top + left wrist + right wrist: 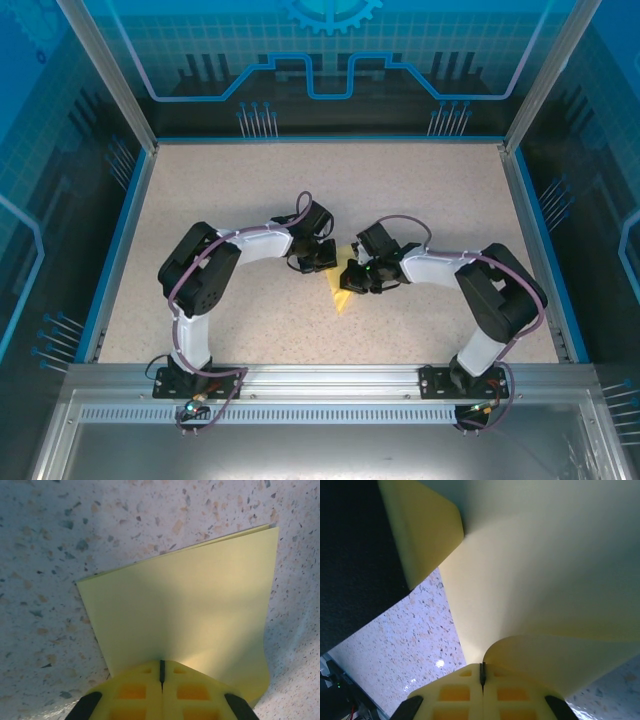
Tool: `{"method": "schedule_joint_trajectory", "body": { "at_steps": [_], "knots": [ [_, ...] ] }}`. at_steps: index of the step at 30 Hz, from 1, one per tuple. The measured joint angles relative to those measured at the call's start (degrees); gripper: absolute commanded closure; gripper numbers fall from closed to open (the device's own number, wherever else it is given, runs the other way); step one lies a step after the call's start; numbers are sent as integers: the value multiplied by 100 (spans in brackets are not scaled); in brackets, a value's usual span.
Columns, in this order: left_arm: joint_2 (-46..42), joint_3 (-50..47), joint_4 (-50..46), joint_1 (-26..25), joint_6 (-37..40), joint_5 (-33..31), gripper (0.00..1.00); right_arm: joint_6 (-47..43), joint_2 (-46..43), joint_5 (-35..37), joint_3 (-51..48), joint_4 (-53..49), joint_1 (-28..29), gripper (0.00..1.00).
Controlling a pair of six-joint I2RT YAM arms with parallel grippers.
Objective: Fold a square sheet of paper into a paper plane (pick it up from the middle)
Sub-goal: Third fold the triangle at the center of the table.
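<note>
Beige speckled table top [250, 190] w/ blue edges sits inside a box of dark blue see-through wall panels [320, 60] w/ light blue lines, & a silver metal rail [320, 382] runs along the near side. Count: 2 arms, 2 grippers, 1 sheet. The white and black left arm [200, 275] & the white and black right arm [495, 290] bend in and meet near the middle of the table. Between them is the thin pale yellow sheet of paper [342, 296], the only loose thing on the table. From the top view both black wrists cover most of it; just a yellow strip between the grippers & one pointy yellow bit show, the pointy bit toward the near side. The left gripper [161, 667] has 2 yellow fingers pressed together, only a thin dark line between them, pinching the near edge of the paper [185, 605]. The paper looks folded over: 2 layers show at its far edge. It lies low over the speckled top. The right gripper [482, 669] is squeezed tight too, on the paper [545, 580], which curls up & out from its tips. One more yellow finger [425, 530] touches the paper at the top left of the right wrist view. Thin purple cables [400, 222] loop over both arms.
</note>
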Motion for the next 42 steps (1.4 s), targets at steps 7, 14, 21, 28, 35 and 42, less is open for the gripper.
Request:
{"method": "schedule_joint_trajectory", "body": {
  "at_steps": [7, 14, 21, 28, 35, 42],
  "knots": [
    [2, 0, 0, 0, 0, 0, 100, 0, 15, 35, 0, -9, 2, 95],
    [4, 0, 0, 0, 0, 2, 100, 0, 76, 48, 7, -7, 2, 95],
    [7, 0, 2, 0, 0, 2, 100, -20, 92, 46, 24, -7, 2, 95],
    [9, 0, 2, 0, 0, 2, 100, -48, 181, 46, 52, -4, 2, 95],
    [9, 0, 2, 0, 0, 4, 100, -85, 236, 44, 68, 0, 2, 95],
    [9, 0, 4, 0, 0, 4, 100, -111, 284, 24, 120, -20, 2, 95]
  ]
}}
